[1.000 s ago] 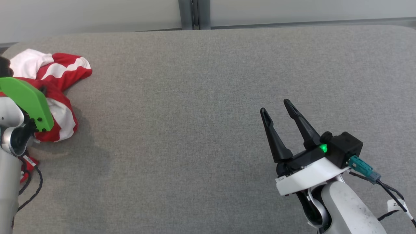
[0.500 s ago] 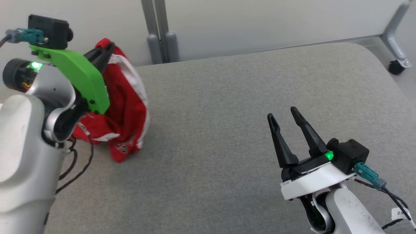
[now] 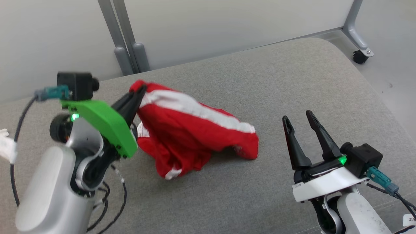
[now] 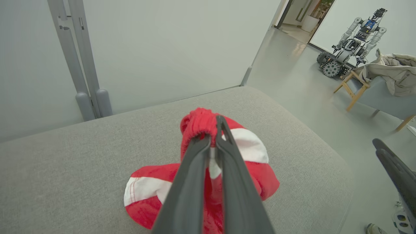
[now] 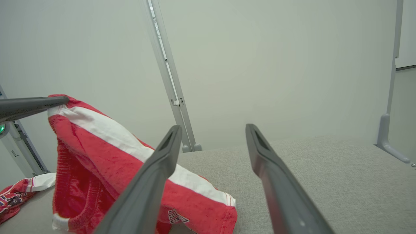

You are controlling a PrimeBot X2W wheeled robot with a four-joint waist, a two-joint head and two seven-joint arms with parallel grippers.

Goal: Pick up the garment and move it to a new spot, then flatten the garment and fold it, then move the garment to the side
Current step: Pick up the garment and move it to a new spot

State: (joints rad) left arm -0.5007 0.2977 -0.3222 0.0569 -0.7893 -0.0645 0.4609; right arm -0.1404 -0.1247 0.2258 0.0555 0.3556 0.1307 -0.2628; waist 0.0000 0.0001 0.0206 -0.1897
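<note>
I'd say this is step one, the pick-up-and-move bit. The left tool [image 3: 139,89] is pinched tight on a bunched-up edge of the garment [image 3: 195,136], which looks like the ribbed band, and holds that end up in the air. The rest of the red-and-white cloth slopes down toward the right. Its low end rests on the worktop [image 3: 292,81] about in the middle, a bit nearer the left side than the right. So it's half lifted, half lying there, and nowhere near flat, with crumpled folds tucked under.

The right tool [image 3: 297,115] hovers over the near right part of the worktop, jaws wide with nothing in them. It's near the garment's right-hand end but not touching it.

My guess for what's next: the garment needs lowering onto a spot with bare worktop all round, and the middle seems fine for that. Then the left tool can let go or re-grip. Flattening will want both tools — the right one is well placed to take the loose end by the white stripe while the left pulls the other way. The tricky part is finding a real edge in that bundle rather than pinching two layers at once.
</note>
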